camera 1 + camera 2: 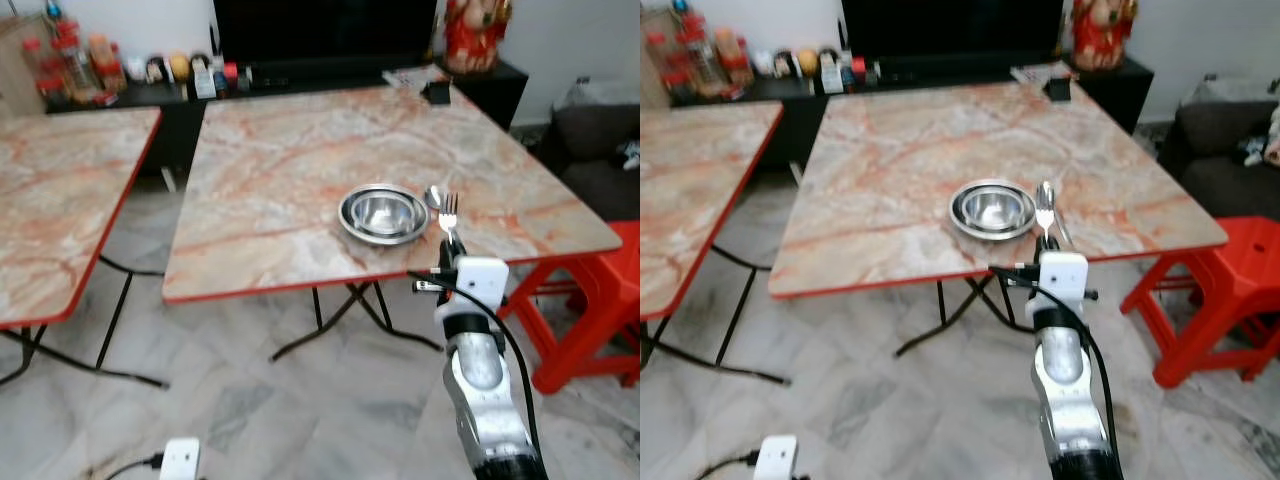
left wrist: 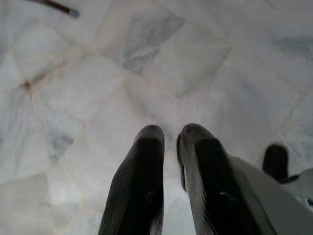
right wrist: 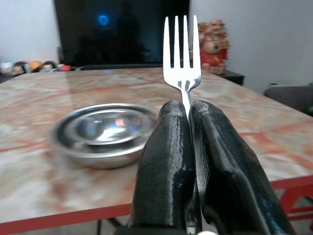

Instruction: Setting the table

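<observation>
Two marble-look tables stand side by side with a gap between them: one at the far left [image 1: 60, 200], and the main table [image 1: 300, 170] in the middle. Near the bottom left is the left arm's white block [image 1: 180, 458] with a cable. The left gripper [image 2: 168, 147] hangs idle over the floor tiles, its two fingers [image 2: 139, 186] nearly together with nothing between them. Along the back wall a dark cabinet [image 1: 150, 95] carries bottles and jars [image 1: 75, 60], with a black screen [image 1: 320, 30] above. On the main table, near its front edge, sits a steel bowl [image 1: 383, 213], apparently nested in a second one; a spoon [image 1: 434, 196] lies on the table just beside its right. The right gripper [image 3: 188, 122] is raised at the table's front edge, just right of the bowl, clamped on the handle of a fork [image 3: 182, 54] that is about level, tines forward. A red figurine [image 1: 475, 30] stands at the back right. A red stool [image 1: 600, 300] is at the table's right, with a dark sofa [image 1: 600, 150] behind it
</observation>
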